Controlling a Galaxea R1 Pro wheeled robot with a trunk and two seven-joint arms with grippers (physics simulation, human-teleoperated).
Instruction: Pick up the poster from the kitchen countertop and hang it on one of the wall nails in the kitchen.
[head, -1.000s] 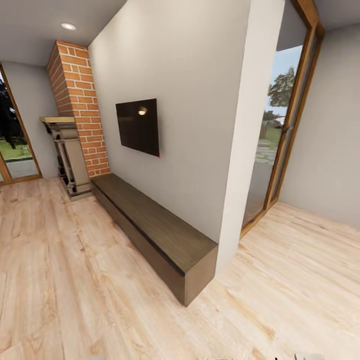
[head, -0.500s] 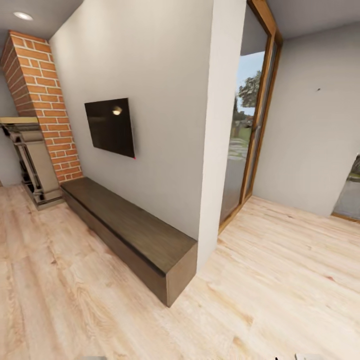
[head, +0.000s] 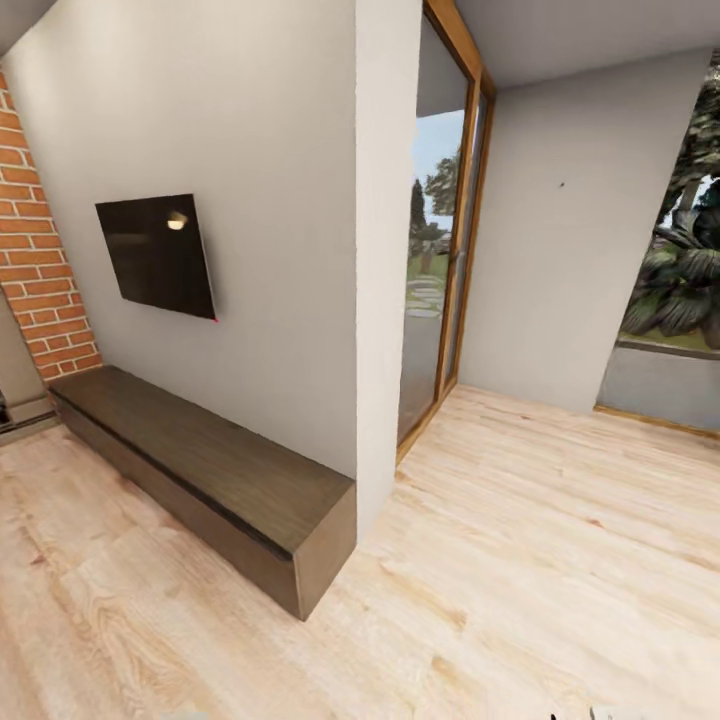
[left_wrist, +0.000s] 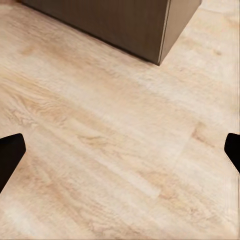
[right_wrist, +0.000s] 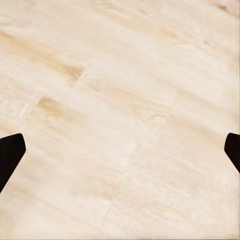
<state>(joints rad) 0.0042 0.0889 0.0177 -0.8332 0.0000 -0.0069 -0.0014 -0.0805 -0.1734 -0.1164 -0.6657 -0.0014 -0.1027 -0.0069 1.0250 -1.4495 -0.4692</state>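
Flooring (head: 560, 560) of pale wood planks lies nearest to the robot and runs across the whole room in the head view. The left wrist view looks down on these planks, with the left gripper (left_wrist: 120, 150) showing as two dark fingertips (left_wrist: 10, 155) at opposite edges of the picture. The fingertips stand wide apart with nothing between them. The right gripper (right_wrist: 120, 152) presents the same way over bare planks: its fingertips (right_wrist: 10, 152) are spread wide and hold nothing.

A long, low, dark-brown bench (head: 200, 465) stands on the floor against a light grey wall (head: 270, 200). One corner of the bench (left_wrist: 150, 25) also appears in the left wrist view. A dark flat screen (head: 157, 256) is mounted on the wall above the bench, with a small red dot at its lower corner. A red brick column (head: 35, 270) adjoins the wall at the far end of the bench.

The wall ends in a white edge just past the near end of the bench. Beyond this edge stands a tall glass door with a wooden frame (head: 455, 230), showing trees and sky outside. Farther back, a second grey wall (head: 560, 250) carries one small dark mark high up; what it is cannot be told. A window with dark foliage (head: 680, 270) lies beside that wall.

The poster and the kitchen countertop appear in none of the three views, so their position cannot be given.
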